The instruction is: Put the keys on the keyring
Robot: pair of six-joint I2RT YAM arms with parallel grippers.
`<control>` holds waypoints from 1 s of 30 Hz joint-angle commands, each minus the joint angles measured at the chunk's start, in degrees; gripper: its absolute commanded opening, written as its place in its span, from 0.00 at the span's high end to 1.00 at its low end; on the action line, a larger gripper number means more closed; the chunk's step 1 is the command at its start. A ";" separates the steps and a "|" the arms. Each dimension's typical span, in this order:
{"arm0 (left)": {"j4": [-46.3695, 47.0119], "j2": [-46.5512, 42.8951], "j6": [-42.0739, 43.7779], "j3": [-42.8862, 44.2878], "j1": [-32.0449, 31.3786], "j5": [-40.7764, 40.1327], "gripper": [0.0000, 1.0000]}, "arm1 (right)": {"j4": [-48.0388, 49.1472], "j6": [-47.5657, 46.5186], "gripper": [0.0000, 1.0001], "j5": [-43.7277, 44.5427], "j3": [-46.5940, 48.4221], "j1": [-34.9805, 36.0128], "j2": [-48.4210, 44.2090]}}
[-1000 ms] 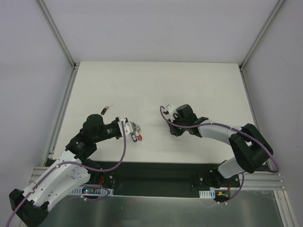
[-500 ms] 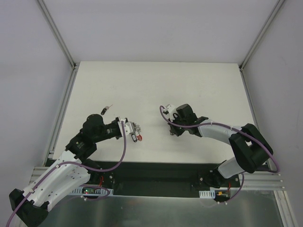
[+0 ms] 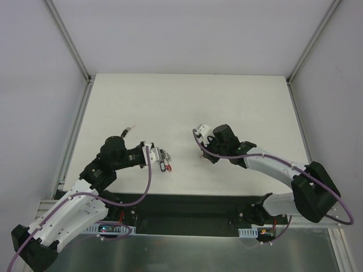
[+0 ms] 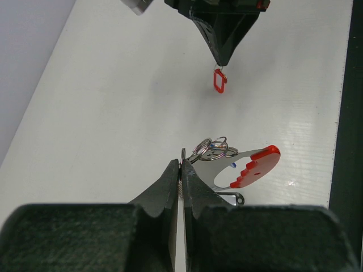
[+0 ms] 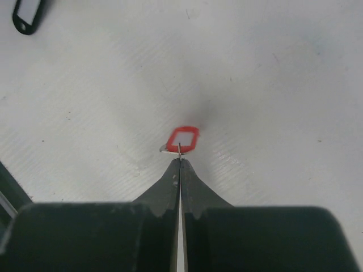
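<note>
My left gripper [image 4: 182, 164] is shut on the rim of the keyring [image 4: 213, 149], a bunch of small silver rings with a red curved clip [image 4: 256, 166] hanging to its right above the white table [image 3: 249, 102]. Across from it my right gripper [image 5: 179, 160] is shut on the thin wire loop of the red-tagged key [image 5: 183, 139], whose white-centred tag hangs at the fingertips close to the table. The left wrist view shows that tag [image 4: 219, 80] under the right gripper [image 4: 222, 61]. From above, the keyring [image 3: 163, 154] and the right gripper [image 3: 204, 156] are about a hand's width apart.
A black tag with a pale centre [image 5: 27, 14] lies at the top left corner of the right wrist view. A small dark key [image 3: 128, 131] rests on the table beyond the left arm. The table's dark front edge [image 4: 354, 141] runs close to the keyring.
My right gripper has shut on the red tag's wire loop, and its arm has shifted a little, the elbow swinging right. The left arm and the keyring have not moved.
</note>
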 commanded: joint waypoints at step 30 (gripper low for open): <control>13.25 8.70 -10.06 1.45 -5.22 19.33 1.00 | -5.60 -13.92 0.99 20.36 9.44 29.56 -17.90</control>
